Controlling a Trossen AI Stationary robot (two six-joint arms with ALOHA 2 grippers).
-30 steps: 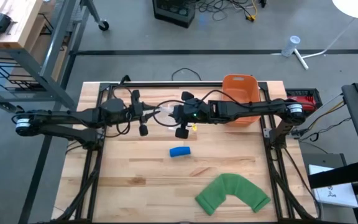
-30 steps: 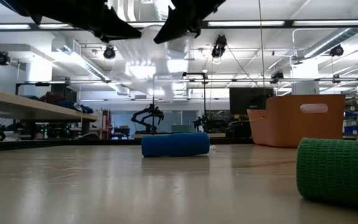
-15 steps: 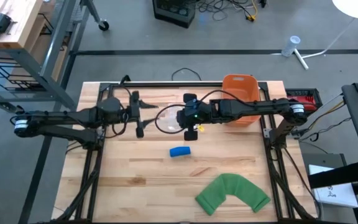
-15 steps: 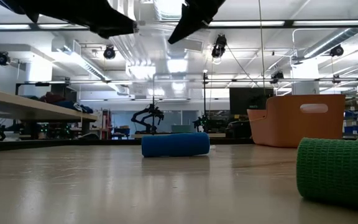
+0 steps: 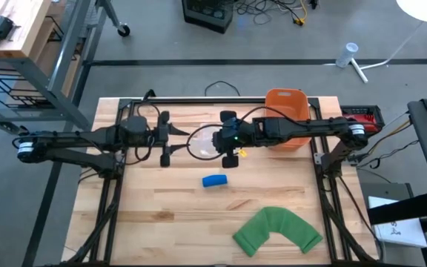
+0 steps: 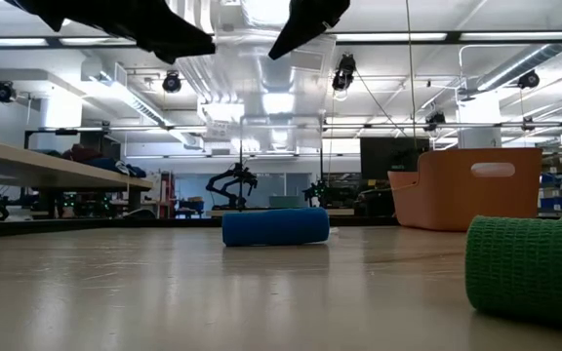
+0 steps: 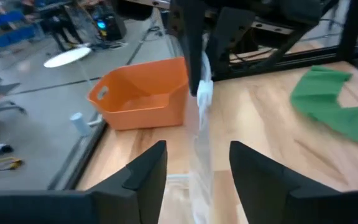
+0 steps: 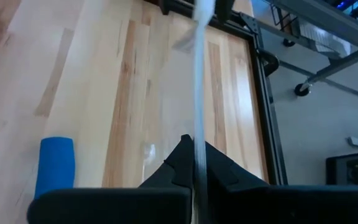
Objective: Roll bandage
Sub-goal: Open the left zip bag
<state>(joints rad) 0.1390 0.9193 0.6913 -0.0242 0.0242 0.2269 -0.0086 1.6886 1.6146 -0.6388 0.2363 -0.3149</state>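
Since the earlier frame the left gripper [image 5: 164,139] has backed away, jaws parted around the clear plastic [image 7: 202,93] without gripping it, while the right gripper [image 5: 229,141] stays clenched on that strip, holding it hanging loose above the table [image 5: 154,215].

One blue roll [image 5: 214,180], one green bandage [image 5: 278,231], one orange bin [image 5: 286,104], one clear strip [image 8: 199,93]
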